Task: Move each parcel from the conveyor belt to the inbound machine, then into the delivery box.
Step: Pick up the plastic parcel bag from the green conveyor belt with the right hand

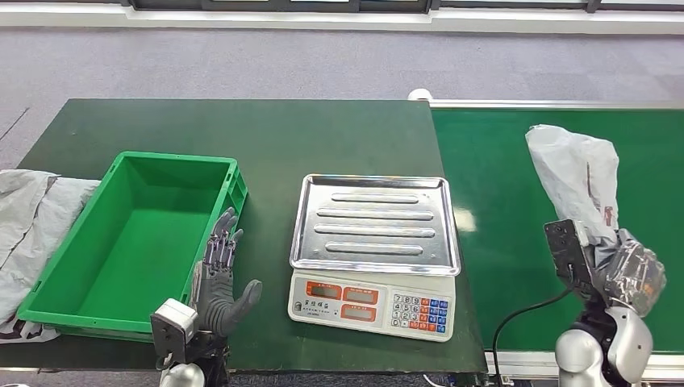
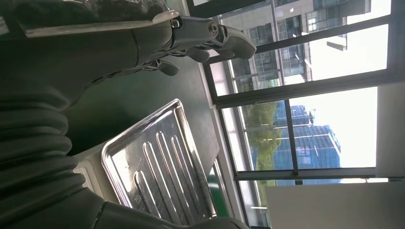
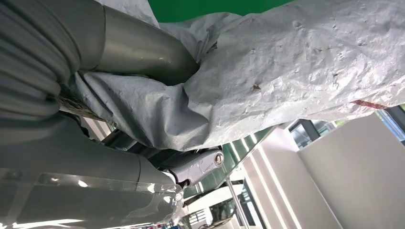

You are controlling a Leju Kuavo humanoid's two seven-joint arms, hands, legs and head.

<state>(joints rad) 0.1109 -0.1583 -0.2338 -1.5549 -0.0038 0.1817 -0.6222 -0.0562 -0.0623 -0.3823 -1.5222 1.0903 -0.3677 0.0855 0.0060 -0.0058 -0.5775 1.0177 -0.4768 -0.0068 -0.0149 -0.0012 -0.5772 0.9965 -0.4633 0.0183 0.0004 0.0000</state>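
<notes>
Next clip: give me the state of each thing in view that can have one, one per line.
Grey parcel: gripped and lifted above the conveyor belt.
Right hand: fingers closed around the parcel's lower end.
Left hand: fingers spread, holding nothing, beside the green crate.
Green crate: empty inside.
Scale tray: bare, nothing on it.
Scale displays: too small to read.

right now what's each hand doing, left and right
Left hand: open, fingers apart, holding nothing, beside the green crate.
Right hand: holding the grey parcel over the conveyor belt.
</notes>
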